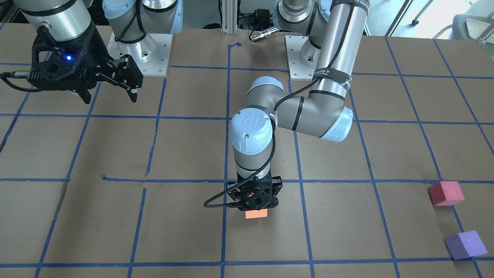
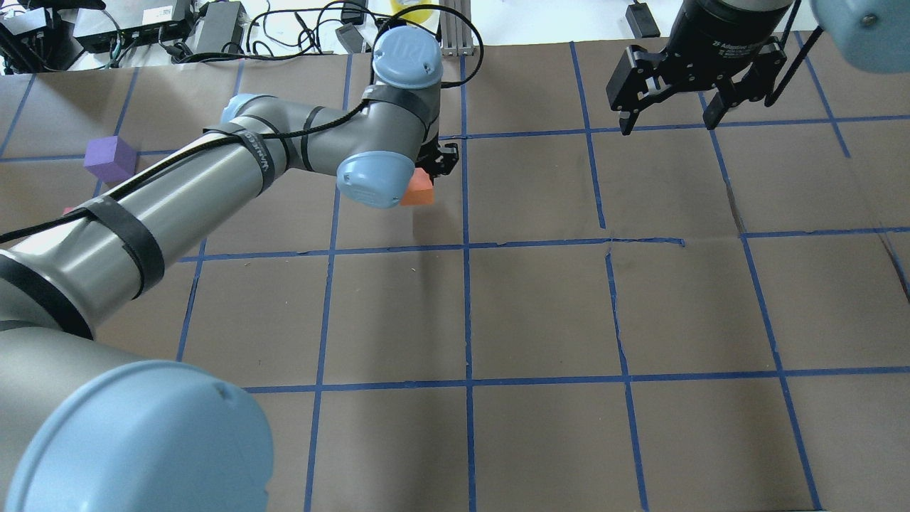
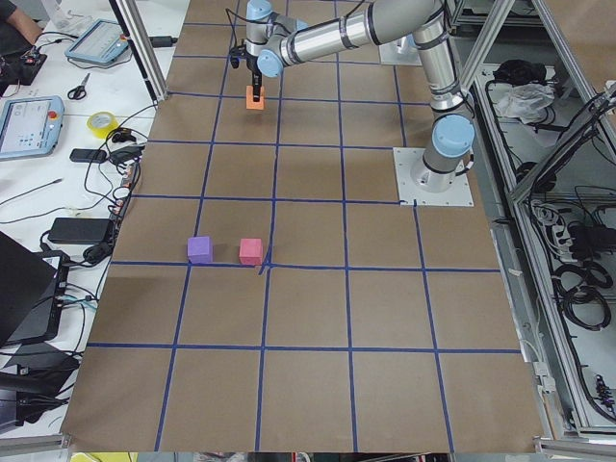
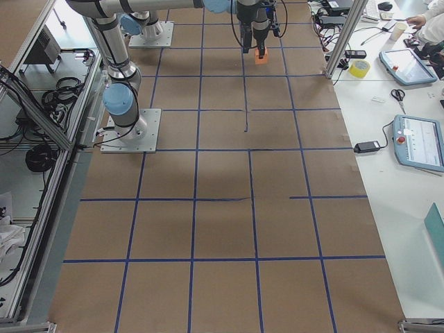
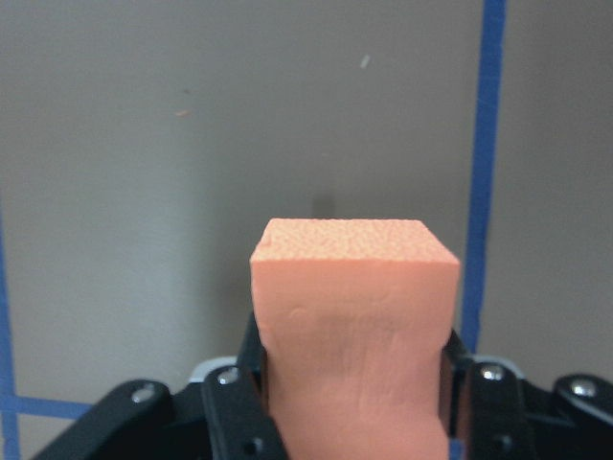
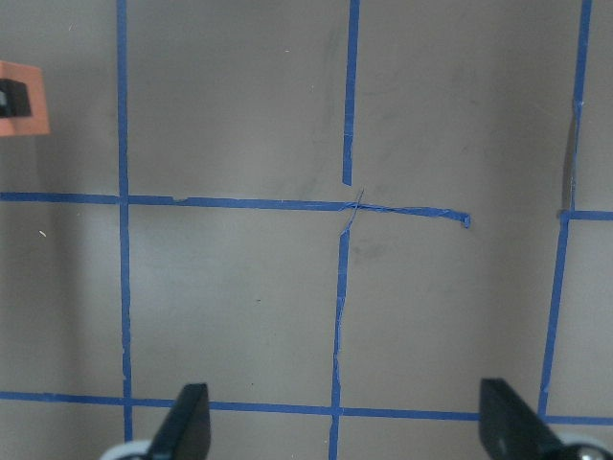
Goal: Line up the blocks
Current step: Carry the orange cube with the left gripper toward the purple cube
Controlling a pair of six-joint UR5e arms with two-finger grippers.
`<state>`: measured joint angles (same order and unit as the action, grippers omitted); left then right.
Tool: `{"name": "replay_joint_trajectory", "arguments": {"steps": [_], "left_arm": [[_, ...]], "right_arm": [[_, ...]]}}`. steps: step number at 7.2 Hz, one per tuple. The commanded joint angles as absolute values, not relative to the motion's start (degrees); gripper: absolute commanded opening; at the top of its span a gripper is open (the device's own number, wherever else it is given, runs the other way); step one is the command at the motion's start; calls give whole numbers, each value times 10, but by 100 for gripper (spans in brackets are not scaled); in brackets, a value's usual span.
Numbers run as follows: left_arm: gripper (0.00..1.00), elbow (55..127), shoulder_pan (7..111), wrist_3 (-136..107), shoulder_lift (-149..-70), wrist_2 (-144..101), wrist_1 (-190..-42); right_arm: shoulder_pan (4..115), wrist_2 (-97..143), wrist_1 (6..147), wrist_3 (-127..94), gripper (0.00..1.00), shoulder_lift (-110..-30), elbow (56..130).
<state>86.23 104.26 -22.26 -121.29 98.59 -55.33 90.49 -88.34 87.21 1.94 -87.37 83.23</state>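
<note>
Nearest the operators' edge of the tabletop, at the end on the robot's left, sits the purple block, resting flat beside a blue tape line. Just behind it, close but not touching, the red-pink block sits right by a crossing of tape lines. Both lie well apart from the orange block, which is farther along, near the middle of the tabletop's length and just beside the long centre tape line. The left arm reaches out over it with its wrist pointing straight down, and the left fingers are closed against two opposite sides of the orange block, which fills the gap between them in the left wrist view. The block's underside hangs above the tabletop; a faint shadow lies on the brown paper beside it. Farthest back, near the robot's base on its right side, the right fingers hang above the tabletop, spread wide apart with nothing between them; the right wrist view shows only bare paper and tape lines below, with an edge of the orange block at that view's left margin.
</note>
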Motion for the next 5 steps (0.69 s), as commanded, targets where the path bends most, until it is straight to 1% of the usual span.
{"name": "replay_joint_trajectory", "arguments": {"steps": [1,3,5], "left_arm": [[0,860,924,-233,-1170,995,-582],[0,869,832,-93,-1145,1001,-584],[0,865,717,13,-1148,950,-596]], "right_arm": [[904,-884,873,19,100,-875,832],[905,-884,873,18,100,-875,832],[905,-882,875,18,100,-875,832]]}}
